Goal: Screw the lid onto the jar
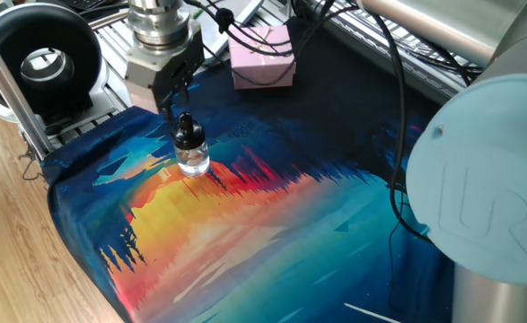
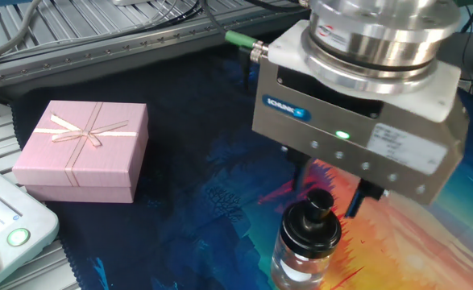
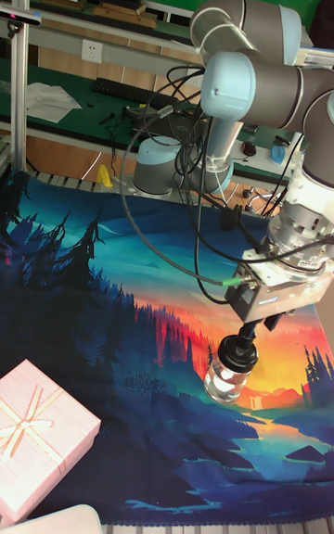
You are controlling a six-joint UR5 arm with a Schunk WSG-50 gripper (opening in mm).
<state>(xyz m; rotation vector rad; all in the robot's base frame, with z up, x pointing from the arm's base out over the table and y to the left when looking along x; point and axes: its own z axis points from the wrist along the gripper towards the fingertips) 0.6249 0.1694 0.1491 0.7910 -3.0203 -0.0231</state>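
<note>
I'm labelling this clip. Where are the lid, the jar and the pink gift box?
lid (image 2: 310, 227), the other fixed view, on its black side wall.
jar (image 1: 193, 161), one fixed view, on its clear rounded body.
pink gift box (image 2: 87, 141), the other fixed view, on its top face near the ribbon bow.

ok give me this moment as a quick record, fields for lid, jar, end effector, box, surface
lid: black, seated on the jar's neck
jar: clear glass, upright on the mat
end effector: directly above the lid, fingers beside the knob, contact unclear
box: pink, ribbon bow, closed, apart from the jar
surface: mat with sunset forest print
</note>
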